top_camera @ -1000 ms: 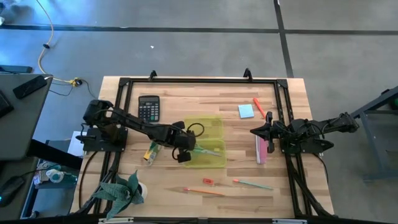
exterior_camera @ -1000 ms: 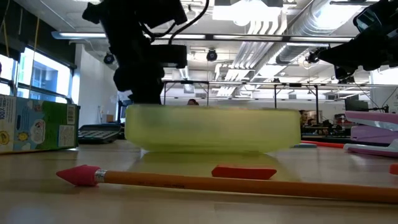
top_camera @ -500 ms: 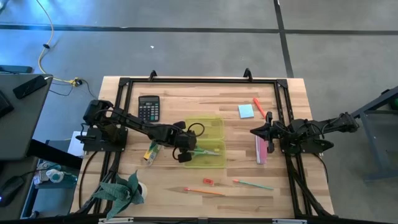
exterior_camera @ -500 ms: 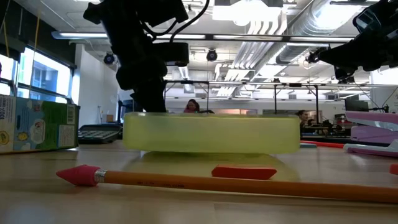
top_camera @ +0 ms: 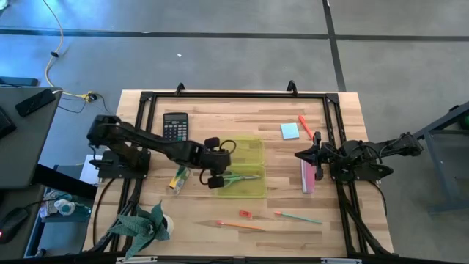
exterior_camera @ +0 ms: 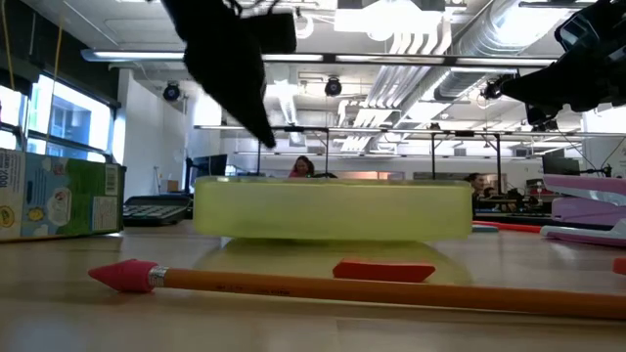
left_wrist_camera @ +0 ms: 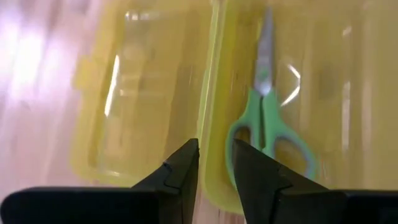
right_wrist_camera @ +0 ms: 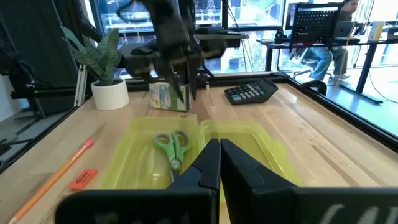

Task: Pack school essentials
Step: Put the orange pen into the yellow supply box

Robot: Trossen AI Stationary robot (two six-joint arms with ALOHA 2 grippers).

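Pale butcher-block planks (top_camera: 220,110) filled the middle of the high view, ringed by a black frame, with grey floor all around. Nearest the bottom of that frame lay an orange pencil (top_camera: 240,226), a tiny red piece (top_camera: 245,214) just above it, and a green pencil (top_camera: 297,217) to the right. In the low view the orange pencil (exterior_camera: 372,286) ran across the foreground with its pink eraser end at left, the red piece (exterior_camera: 383,270) behind it. A potted plant (top_camera: 144,223) sat at the lower left corner.

Mid-frame, the yellow-green hinged case (top_camera: 253,150) lay open, and the green-handled scissors (top_camera: 240,177) rested inside its lower half. The left gripper (top_camera: 214,181) hung just beside the case's left edge, above the handles; in the left wrist view its fingers (left_wrist_camera: 177,171) stood slightly parted with nothing between them, the scissors (left_wrist_camera: 268,118) lying free in the tray. A small green-yellow pack (top_camera: 178,180) lay left of the case.

At the right, the right gripper (top_camera: 300,155) waited with its fingers pressed together, empty, next to a pink stapler.

Toward the top of the frame were a black calculator (top_camera: 175,128), a blue sticky-note pad (top_camera: 289,131) and a red marker (top_camera: 304,125).
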